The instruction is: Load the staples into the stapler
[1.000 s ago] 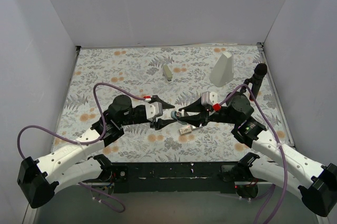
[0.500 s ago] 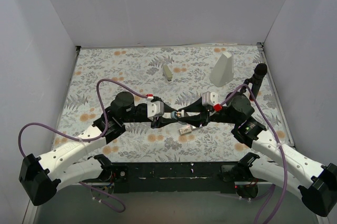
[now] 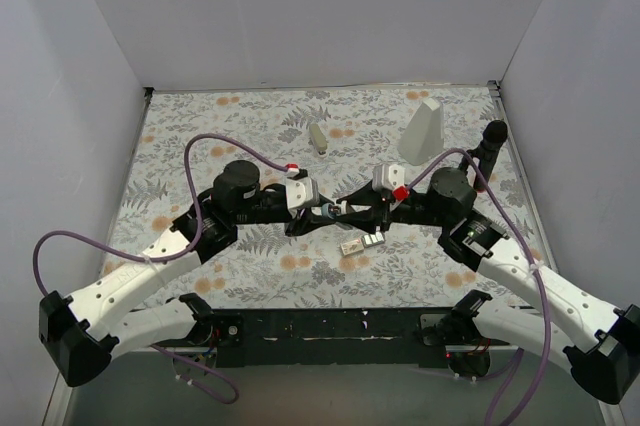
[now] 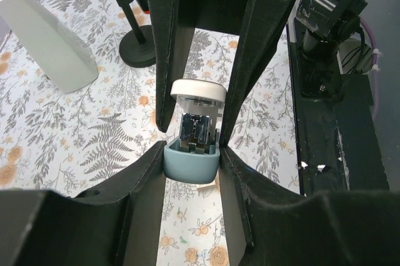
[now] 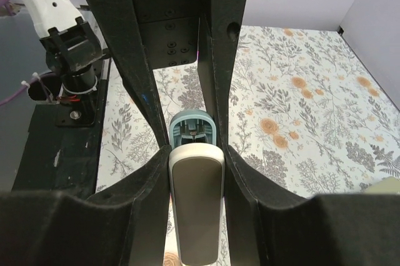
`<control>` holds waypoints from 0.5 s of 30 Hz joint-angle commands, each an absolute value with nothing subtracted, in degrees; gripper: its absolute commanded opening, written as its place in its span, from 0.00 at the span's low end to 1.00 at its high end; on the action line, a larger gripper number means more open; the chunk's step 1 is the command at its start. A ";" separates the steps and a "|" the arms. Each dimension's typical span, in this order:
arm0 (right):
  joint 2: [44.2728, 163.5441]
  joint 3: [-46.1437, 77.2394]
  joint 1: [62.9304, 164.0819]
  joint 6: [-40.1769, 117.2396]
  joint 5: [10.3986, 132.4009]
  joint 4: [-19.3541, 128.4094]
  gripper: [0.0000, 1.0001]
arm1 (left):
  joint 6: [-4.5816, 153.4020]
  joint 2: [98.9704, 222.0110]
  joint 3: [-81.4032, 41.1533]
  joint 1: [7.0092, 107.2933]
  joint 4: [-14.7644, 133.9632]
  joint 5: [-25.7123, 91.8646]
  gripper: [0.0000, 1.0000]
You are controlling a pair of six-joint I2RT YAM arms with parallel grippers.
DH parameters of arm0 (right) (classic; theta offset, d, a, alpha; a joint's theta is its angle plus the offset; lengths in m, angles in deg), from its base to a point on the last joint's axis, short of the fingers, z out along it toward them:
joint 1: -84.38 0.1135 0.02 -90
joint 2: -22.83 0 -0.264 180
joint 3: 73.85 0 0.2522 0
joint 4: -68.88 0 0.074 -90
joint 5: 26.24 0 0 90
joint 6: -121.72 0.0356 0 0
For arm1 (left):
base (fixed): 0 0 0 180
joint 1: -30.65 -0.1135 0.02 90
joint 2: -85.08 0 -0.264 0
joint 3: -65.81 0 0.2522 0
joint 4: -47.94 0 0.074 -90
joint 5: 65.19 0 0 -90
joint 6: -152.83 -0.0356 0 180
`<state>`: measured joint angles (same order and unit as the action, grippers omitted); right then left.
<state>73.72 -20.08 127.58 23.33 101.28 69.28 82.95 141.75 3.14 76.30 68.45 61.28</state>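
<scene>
The light blue stapler (image 3: 335, 212) hangs in mid-air over the middle of the table, held at both ends. My left gripper (image 3: 320, 214) is shut on its blue end (image 4: 191, 160), where the silver channel shows inside. My right gripper (image 3: 352, 213) is shut on its white and grey top arm (image 5: 196, 197), and the blue end (image 5: 193, 127) sits just beyond that. The two pairs of fingers meet head-on around the stapler. The small cream box of staples (image 3: 357, 243) lies on the cloth just below the right gripper.
A beige stapler (image 3: 318, 136) lies further back near the middle. A tall white wedge block (image 3: 422, 131) stands at the back right, with a black stand (image 3: 490, 149) beside it near the right wall. The flowered cloth (image 3: 200, 136) covers the table.
My left gripper has closed on the stapler's blue end. Both arms and the stapler have risen slightly.
</scene>
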 commanded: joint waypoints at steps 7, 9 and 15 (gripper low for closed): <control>80.12 -5.61 127.27 14.14 92.06 43.54 0.61 | 77.07 144.41 -5.95 76.35 81.55 60.23 0.00; 80.92 -4.37 127.27 13.18 91.36 41.07 0.66 | 76.72 144.85 -6.58 76.35 82.18 60.50 0.00; 82.77 -3.49 127.27 13.00 92.41 41.68 0.65 | 76.46 145.20 -6.84 76.35 82.53 62.26 0.00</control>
